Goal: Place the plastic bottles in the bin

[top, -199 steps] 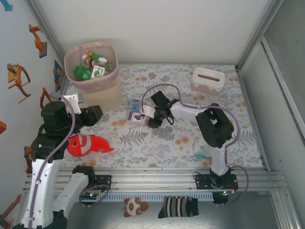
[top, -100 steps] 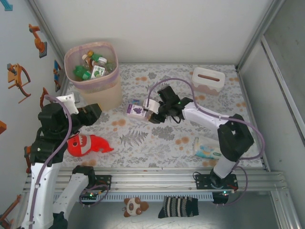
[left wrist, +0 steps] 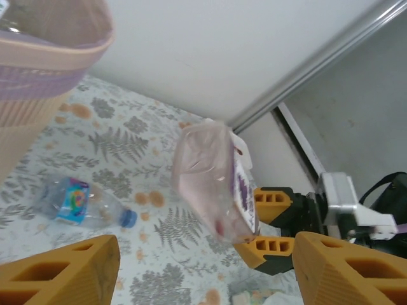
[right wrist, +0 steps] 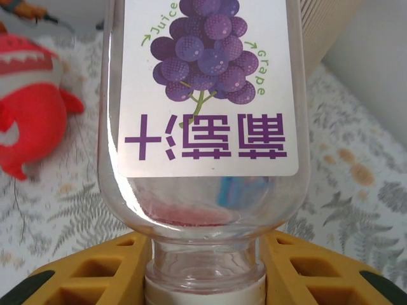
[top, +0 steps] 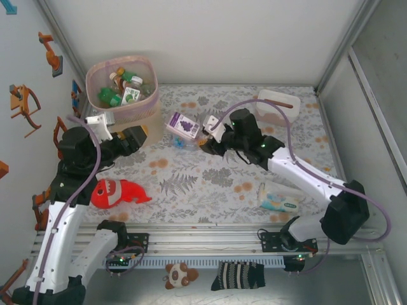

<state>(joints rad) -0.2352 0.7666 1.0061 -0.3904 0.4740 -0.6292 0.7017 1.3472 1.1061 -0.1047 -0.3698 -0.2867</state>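
Note:
The pink-beige bin (top: 145, 109) stands at the far left with several plastic bottles (top: 119, 89) inside. My right gripper (top: 205, 135) is shut on the neck of a clear grape juice bottle (top: 182, 123) and holds it in the air right of the bin. In the right wrist view the bottle (right wrist: 206, 108) rises from between the yellow fingers (right wrist: 95, 273). A clear bottle with a blue cap (left wrist: 79, 203) lies on the mat below it. My left gripper (top: 137, 138) is open and empty, high above the mat near the bin. Its wrist view looks at the held bottle (left wrist: 213, 184).
A red plush fish (top: 117, 192) lies at the near left. A white tissue box (top: 278, 105) sits at the far right, and a flat wipes pack (top: 278, 198) lies near the right arm's base. Walls close in the left, back and right sides.
My right arm lifted the grape juice bottle off the mat and carried it farther back, toward the bin. My left gripper opened wider and shifted slightly.

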